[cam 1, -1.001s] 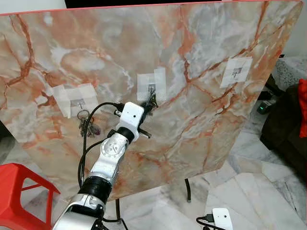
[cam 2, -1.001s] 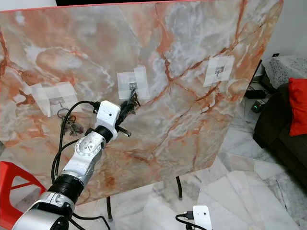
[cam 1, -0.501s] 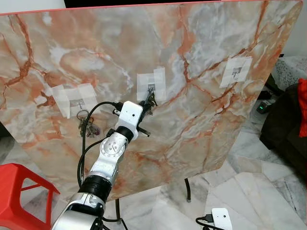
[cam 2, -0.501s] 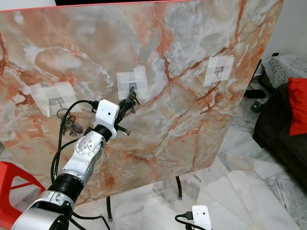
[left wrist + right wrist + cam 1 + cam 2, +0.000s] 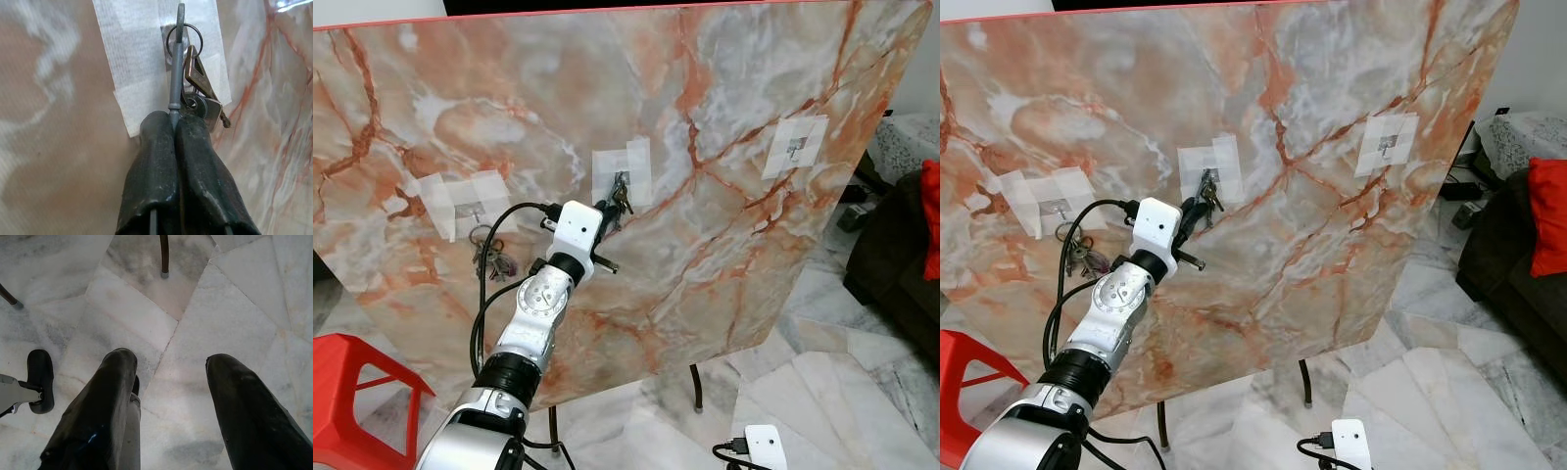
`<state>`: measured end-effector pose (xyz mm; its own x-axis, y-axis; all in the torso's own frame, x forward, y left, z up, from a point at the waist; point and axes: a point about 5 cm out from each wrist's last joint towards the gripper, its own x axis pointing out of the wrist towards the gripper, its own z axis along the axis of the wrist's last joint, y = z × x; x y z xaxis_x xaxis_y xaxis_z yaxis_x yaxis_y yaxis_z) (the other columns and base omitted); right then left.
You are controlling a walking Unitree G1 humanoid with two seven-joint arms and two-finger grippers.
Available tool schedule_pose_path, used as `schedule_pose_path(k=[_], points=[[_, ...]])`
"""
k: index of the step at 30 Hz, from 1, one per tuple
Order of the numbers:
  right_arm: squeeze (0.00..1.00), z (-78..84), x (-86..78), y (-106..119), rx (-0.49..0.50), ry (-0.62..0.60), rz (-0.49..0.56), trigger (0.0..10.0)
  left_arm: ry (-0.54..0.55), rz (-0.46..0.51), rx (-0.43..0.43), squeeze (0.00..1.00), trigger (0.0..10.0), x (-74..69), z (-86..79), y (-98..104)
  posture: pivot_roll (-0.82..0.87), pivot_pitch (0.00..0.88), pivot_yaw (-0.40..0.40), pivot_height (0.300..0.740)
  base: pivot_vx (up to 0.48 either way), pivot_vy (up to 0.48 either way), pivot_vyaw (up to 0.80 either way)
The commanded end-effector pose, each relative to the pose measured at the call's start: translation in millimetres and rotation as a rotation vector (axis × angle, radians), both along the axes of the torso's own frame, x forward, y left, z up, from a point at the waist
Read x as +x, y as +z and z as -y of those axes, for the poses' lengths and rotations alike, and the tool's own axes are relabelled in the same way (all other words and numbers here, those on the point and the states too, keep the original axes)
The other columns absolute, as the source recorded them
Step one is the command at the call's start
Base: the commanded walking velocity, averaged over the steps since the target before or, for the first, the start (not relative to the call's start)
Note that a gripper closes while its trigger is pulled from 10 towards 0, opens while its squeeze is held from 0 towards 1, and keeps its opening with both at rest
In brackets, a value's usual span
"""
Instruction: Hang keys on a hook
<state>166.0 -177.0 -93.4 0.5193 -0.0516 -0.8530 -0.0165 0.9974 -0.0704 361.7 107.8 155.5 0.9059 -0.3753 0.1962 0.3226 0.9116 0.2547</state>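
A marble board [image 5: 724, 255] stands upright before me with three taped hooks. My left gripper [image 5: 605, 217] is raised to the middle hook [image 5: 622, 179]. In the left wrist view its fingers [image 5: 156, 132] are shut on the grey shaft of a key. The rest of the key bunch [image 5: 200, 93] dangles beside that shaft, and its ring [image 5: 184, 35] lies against the hook plate on the white tape. Whether the ring sits on the hook, I cannot tell. My right gripper [image 5: 168, 360] hangs open above the floor tiles.
Another bunch of keys [image 5: 489, 257] hangs under the left hook [image 5: 467, 206]. The right hook [image 5: 797, 147] is bare. A red stool [image 5: 352, 392] stands at lower left, the white device [image 5: 766, 446] is on my right wrist above the floor, and a dark sofa [image 5: 901, 255] is on the right.
My left gripper has risen a little and drawn slightly left, bringing the key bunch up against the middle hook's tape. The right arm has not moved.
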Motion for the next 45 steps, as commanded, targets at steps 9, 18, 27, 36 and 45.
schedule_pose_path(k=[9,18,27,36,45], points=[[0.00,1.2,0.6,0,0.001,-0.006,0.006,10.0,0.007,0.008,0.011,0.00,10.0,0.9,-0.8,1,0.02,0.000,-0.040,0.740,0.000,0.000,0.00],[0.00,1.1,0.4,0,0.002,-0.006,0.005,10.0,0.016,-0.010,0.015,0.00,10.0,1.0,0.0,-3,0.02,0.000,-0.040,0.740,0.000,0.000,0.00],[0.00,1.0,0.2,0,0.002,-0.005,0.005,10.0,0.035,-0.019,-0.008,0.00,10.0,0.4,-3.6,-5,0.02,0.000,-0.040,0.740,0.000,0.000,0.00],[0.00,1.4,0.3,0,0.002,-0.004,0.006,10.0,0.033,-0.032,0.007,0.00,10.0,-0.8,-0.7,-9,0.02,0.000,-0.043,0.740,0.000,0.000,0.00],[0.00,1.3,0.2,0,0.000,-0.002,0.003,10.0,0.016,-0.037,0.031,0.63,10.0,-3.6,0.8,-13,0.02,0.000,-0.043,0.740,0.000,0.000,0.00]])
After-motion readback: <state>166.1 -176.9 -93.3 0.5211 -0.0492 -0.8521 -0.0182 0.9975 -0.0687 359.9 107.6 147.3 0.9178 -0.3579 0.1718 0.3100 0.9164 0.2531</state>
